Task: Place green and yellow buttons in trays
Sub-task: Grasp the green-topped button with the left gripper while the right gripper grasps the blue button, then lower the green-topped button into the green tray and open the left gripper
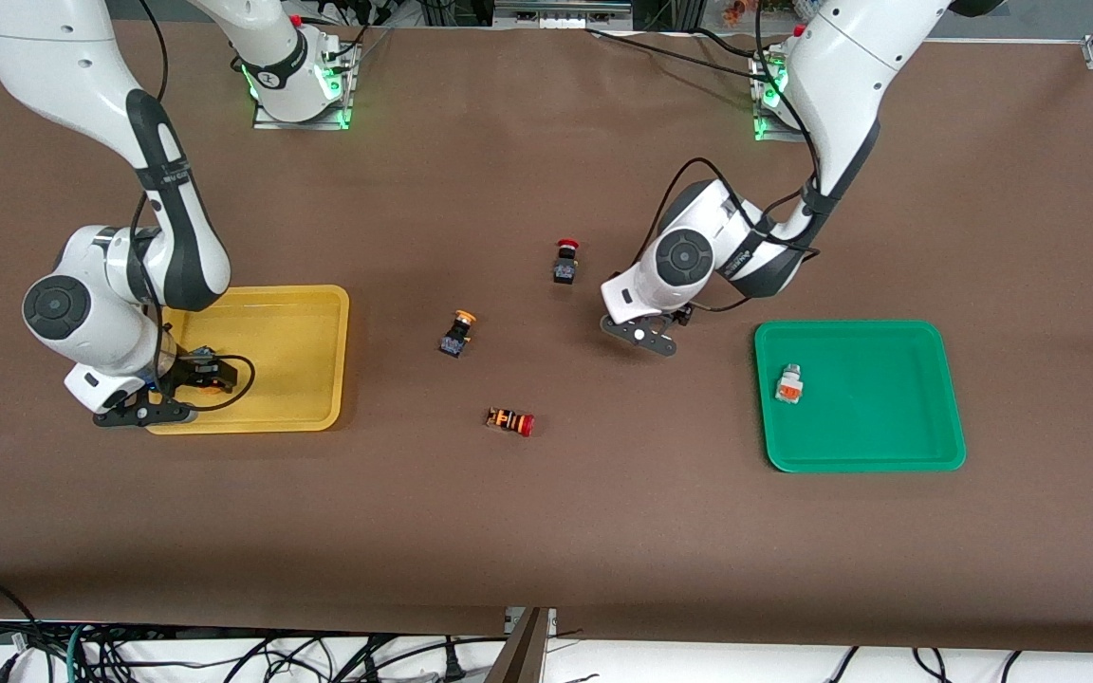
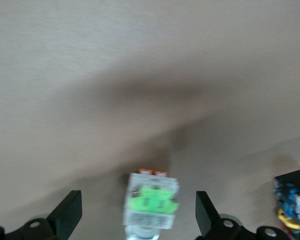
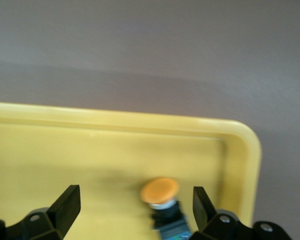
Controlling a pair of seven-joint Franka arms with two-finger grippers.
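Observation:
My left gripper [image 1: 646, 337] hangs low over the table between the red-capped button and the green tray [image 1: 888, 417]. In the left wrist view it [image 2: 138, 206] is open, with the silvery-white green-faced button [image 2: 151, 202] lying on the table between its fingers, untouched. That button is hidden in the front view. My right gripper [image 1: 197, 379] is over the yellow tray [image 1: 338, 351]. In the right wrist view it [image 3: 135, 210] is open around a black button with a yellow-orange cap [image 3: 161, 191] lying in the tray [image 3: 65, 155]. A second yellow-capped button [image 1: 457, 334] lies mid-table. The orange-faced silvery button [image 1: 789, 383] lies in the green tray.
A black button with a red cap [image 1: 565, 260] stands beside the left gripper, toward the right arm's end. An orange-striped red-capped button [image 1: 510, 421] lies nearer the front camera. A black-bodied button [image 2: 294, 197] shows at the edge of the left wrist view.

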